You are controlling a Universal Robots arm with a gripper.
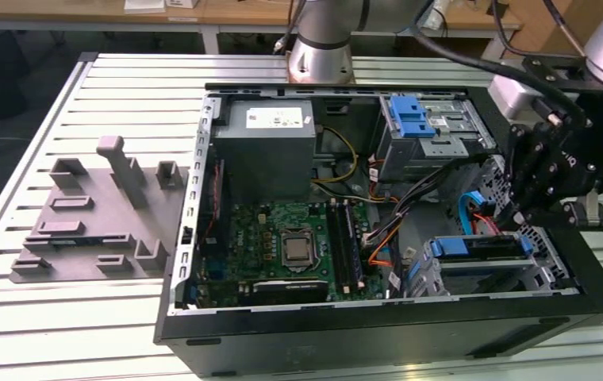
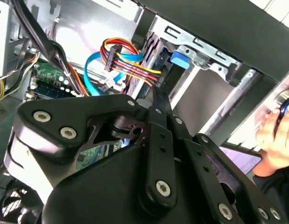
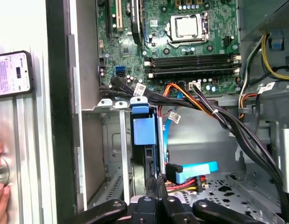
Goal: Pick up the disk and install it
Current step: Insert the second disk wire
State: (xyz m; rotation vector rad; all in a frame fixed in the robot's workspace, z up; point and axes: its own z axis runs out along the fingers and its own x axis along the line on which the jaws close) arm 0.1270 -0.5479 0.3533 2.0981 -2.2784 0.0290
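Observation:
The disk (image 1: pixel 476 248) sits in the lower drive cage at the front corner of the open computer case, on the exterior view's right, with its blue carrier bracket facing up. In the first wrist view the disk (image 3: pixel 147 161) stands edge-on between the cage rails under its blue tab. My gripper (image 1: pixel 509 217) hangs just behind the disk's cable end, above the blue data cable. Its fingertips (image 2: pixel 157 99) come together to a thin point beside the coloured power plug (image 2: pixel 130 63), and nothing shows between them. The gripper (image 3: pixel 156 184) is shut.
A grey moulded holder fixture (image 1: pixel 90 222) lies on the slatted table at the exterior view's left. Inside the case are the motherboard (image 1: pixel 280 246), the power supply (image 1: pixel 270 147), an upper cage with a blue latch (image 1: pixel 418 119) and cable bundles (image 3: pixel 219 116). A person's hand (image 2: pixel 275 135) is outside the case wall.

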